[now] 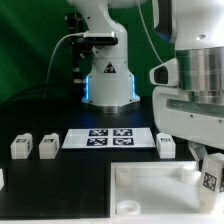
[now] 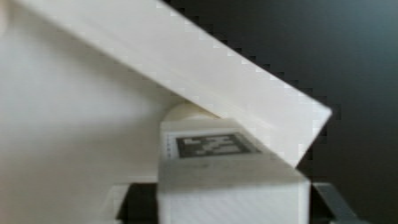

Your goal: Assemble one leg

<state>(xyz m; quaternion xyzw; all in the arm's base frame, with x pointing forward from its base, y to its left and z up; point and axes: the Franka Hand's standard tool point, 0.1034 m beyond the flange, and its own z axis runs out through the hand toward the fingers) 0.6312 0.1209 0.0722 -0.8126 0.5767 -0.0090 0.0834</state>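
Several loose legs in exterior view only, wrist view, claw gripping leg

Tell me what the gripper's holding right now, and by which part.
A leg, clamped across its sides in the gripper, at the end nearer the wrist; the tagged end sticks out.

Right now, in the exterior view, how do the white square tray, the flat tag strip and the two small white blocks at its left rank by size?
1. Large white square plastic tray, nearest the camera.
2. Flat white marker board.
3. Two small white tagged leg blocks: alike, unranked.
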